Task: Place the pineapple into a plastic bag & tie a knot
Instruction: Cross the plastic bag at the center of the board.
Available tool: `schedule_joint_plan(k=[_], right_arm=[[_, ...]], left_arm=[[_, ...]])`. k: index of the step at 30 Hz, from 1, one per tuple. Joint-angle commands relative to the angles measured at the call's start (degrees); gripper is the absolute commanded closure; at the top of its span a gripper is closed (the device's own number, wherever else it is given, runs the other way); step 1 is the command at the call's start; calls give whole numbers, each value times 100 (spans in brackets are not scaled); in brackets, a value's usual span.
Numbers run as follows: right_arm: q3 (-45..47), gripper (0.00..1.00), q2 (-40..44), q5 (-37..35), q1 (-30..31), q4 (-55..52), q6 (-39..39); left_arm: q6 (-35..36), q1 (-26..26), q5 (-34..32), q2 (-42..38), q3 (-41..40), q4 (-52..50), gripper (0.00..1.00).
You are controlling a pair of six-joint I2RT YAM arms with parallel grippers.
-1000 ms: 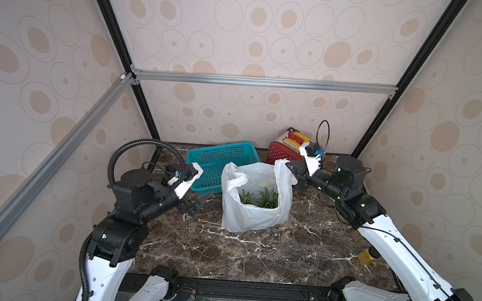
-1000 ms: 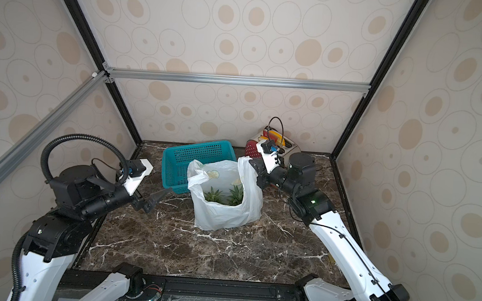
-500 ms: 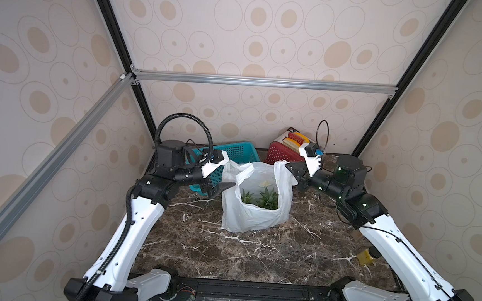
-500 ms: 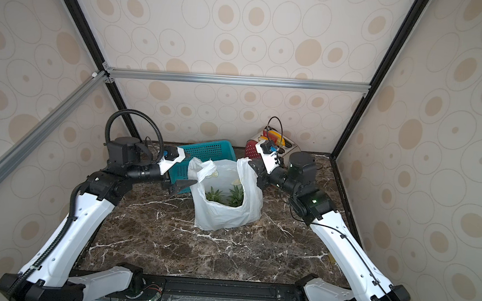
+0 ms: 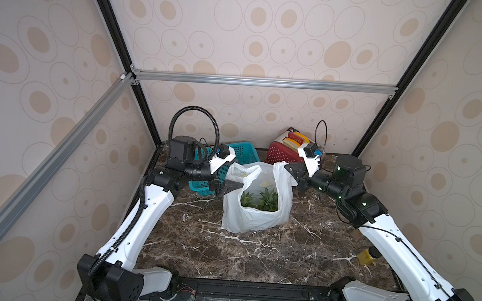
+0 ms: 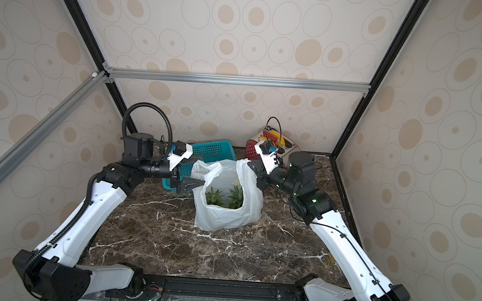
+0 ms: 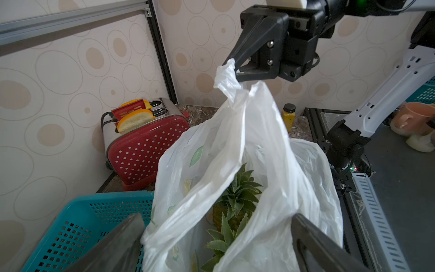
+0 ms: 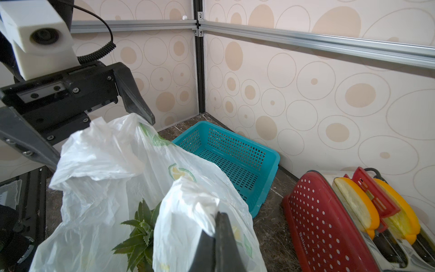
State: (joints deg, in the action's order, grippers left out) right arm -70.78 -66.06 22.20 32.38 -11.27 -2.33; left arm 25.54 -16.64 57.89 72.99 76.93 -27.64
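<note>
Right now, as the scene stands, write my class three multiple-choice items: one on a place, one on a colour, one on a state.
1. Where is the leafy green-topped pineapple? A in a cardboard box; B inside the thin white plastic bag; C on a shelf.
2. What colour is the side of the white-dotted toaster? A blue; B black; C red.
3. How is the right gripper? A shut on the bag's handle; B wide open; C shut on a spoon.
Key: B, its leaves show in the bag's open mouth; C, red shows in both wrist views; A, its jaws pinch the twisted handle.
</note>
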Motion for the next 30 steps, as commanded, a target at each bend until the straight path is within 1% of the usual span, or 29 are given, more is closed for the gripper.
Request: schedule_joint_plan(k=[1,3,4,5,7,8,10,12,13,16,19,21,23,25,27,30], right_arm=[[-198,100,-60,40,-21,-16,29],[-199,100,-71,44,-13,-4,16],[-195,100,-73,41,-16,1,14],[-185,100,-73,45,-19,12,10],[-181,100,-87,39,-13,9,10],[-173,100,-84,37,-15,10,4],[-184,100,-90,16,-13,-5,6],[-199,100,-77,-16,-20,-60,56],[-208,100,-71,-36,-13,-96,77],[-218,100,-30,-120,-18,-214,187],[-257,100,-3,-218,-14,-493,446],[-277,100,16,-275,-13,-744,756],[-334,100,30,-172,-18,-996,1081],[-407,100,2,84,-13,-1212,1350],[-511,100,-43,629,-8,-1346,1559],[-624,100,-181,1329,44,-1233,1549]], left_arm=[[88,-175,-376,-104,-62,92,1],[210,-277,-535,-165,-138,137,2],[215,-310,-635,-194,-195,233,4],[233,-345,-763,-208,-236,312,10],[379,-400,-972,-236,-302,410,37],[330,-418,-1028,-257,-369,547,50],[167,-418,-1102,-315,-517,840,73],[-97,-412,-1145,-376,-645,1097,99],[-240,-416,-1173,-398,-712,1225,100],[-943,-418,-1395,-518,-1007,1731,100],[-1888,-419,-1904,-641,-1316,2279,100],[-2535,-419,-2341,-674,-1381,2346,100],[-2905,-418,-2534,-651,-1365,2245,100],[-3134,-419,-2614,-597,-1334,2115,100],[-3262,-423,-2605,-513,-1289,2045,100],[-3308,-429,-2458,-396,-1152,1952,100]])
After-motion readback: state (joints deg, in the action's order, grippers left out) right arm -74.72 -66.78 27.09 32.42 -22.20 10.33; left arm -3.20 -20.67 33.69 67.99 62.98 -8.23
